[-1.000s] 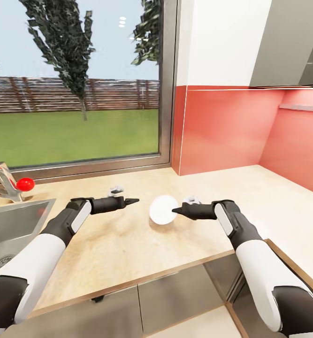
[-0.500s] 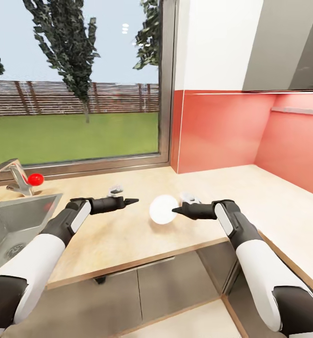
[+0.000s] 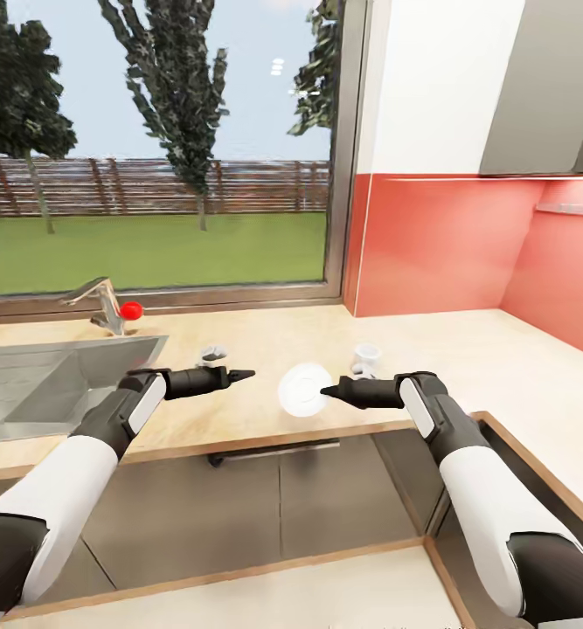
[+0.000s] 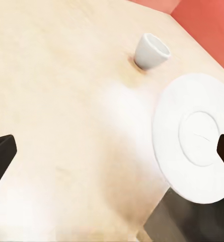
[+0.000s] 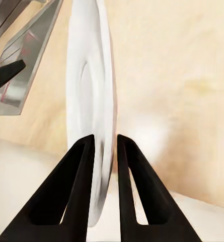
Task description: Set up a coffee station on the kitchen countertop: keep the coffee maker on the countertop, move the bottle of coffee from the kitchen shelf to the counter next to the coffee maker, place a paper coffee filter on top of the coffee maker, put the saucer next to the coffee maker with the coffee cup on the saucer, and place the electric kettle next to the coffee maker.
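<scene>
- Right arm reaches forward over the front edge of the kitchen countertop (image 3: 239,419), forearm level, right gripper (image 3: 326,391) pointing toward the left arm.
- Right gripper's fingers (image 5: 81,176) pinch the rim of the saucer (image 3: 301,390); in the right wrist view the saucer (image 5: 94,101) stands on edge between the two black fingers, its rim clamped at the tips.
- Saucer is held in the air, tilted up nearly vertical, its face toward the head camera, hanging about over the counter's front edge.
- Left arm mirrors the right, forearm level; left gripper (image 3: 243,376) points at the saucer, apart from it. Its fingers (image 4: 1,156) sit far apart at opposite edges of the left wrist view: spread, nothing between them.
- Coffee cup (image 3: 366,356) stands upright on the countertop just behind the right gripper, mouth up; seen empty in the left wrist view (image 4: 151,51).
- A small grey-white thing just behind the left gripper is part of that gripper.
- Steel sink (image 3: 55,384) is recessed in the counter beyond the left arm; faucet (image 3: 99,301) with a red knob behind it. Basin contents cannot be made out.
- Red backsplash (image 3: 431,245) and window (image 3: 151,148) stand behind the counter.
</scene>
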{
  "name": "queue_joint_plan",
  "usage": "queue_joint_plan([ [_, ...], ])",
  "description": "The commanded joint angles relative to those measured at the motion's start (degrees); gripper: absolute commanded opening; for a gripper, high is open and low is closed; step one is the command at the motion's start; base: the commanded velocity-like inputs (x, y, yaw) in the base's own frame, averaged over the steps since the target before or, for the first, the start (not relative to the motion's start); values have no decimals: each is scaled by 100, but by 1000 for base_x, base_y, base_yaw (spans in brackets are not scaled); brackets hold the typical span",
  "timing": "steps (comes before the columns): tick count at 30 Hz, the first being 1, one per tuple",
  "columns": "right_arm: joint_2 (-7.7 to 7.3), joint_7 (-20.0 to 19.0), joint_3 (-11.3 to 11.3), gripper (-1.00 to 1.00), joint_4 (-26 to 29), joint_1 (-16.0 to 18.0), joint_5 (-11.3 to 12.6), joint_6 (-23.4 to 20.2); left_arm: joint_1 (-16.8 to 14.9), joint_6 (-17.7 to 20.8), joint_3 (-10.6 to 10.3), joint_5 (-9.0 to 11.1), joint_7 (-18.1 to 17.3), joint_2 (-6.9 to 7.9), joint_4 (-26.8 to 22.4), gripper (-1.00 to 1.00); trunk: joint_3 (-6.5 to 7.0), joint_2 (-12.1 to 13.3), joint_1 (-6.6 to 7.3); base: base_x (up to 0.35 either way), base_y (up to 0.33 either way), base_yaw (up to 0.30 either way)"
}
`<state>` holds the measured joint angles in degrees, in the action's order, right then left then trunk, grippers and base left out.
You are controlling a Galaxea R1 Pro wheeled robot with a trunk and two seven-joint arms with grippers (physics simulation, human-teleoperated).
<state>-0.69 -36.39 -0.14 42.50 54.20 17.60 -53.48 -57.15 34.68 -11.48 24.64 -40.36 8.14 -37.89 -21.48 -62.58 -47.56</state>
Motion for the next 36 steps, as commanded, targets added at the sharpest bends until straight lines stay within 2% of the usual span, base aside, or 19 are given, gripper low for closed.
queue_joint_plan([
  [1, -3, -26, -3, -100, 4, 3, 7, -30, -7, 38, -21, 49, 11, 4, 2, 100, -4, -5, 3, -262, -104, 288],
  [12, -2, -26, -3, -100, 4, 3, 7, -31, -7, 38, -18, 50, 11, 12, 10, 100, 0, -5, 3, -38, -15, 296],
  [14, -3, -26, -3, -100, 4, 3, 7, -30, -7, 38, -20, 50, 8, 56, 10, 100, 0, -5, 3, 0, 0, 298],
  [17, -4, -26, -2, -100, 4, 3, 7, -30, -2, 38, -21, 57, -5, 207, 10, 100, 0, -5, 3, 0, 0, 298],
  [19, -2, -26, -3, -100, 4, 3, 7, -30, 1, 38, -21, 60, -6, 236, 10, 100, 0, -5, 3, -64, 0, 298],
  [34, -9, -26, -3, -100, 4, 3, 7, -30, 4, 38, -21, 64, -7, 258, 29, 100, 0, -5, 3, -313, 0, 298],
  [35, -10, -26, -3, -100, 4, 3, 7, -30, 11, 38, -18, 65, -7, 284, 64, 100, 0, -5, 3, -340, 0, 298],
  [36, -10, -26, -3, -100, 4, 3, 7, -30, 63, 35, -20, 75, -19, 492, 239, 100, 0, -5, 3, -340, 0, 298],
])
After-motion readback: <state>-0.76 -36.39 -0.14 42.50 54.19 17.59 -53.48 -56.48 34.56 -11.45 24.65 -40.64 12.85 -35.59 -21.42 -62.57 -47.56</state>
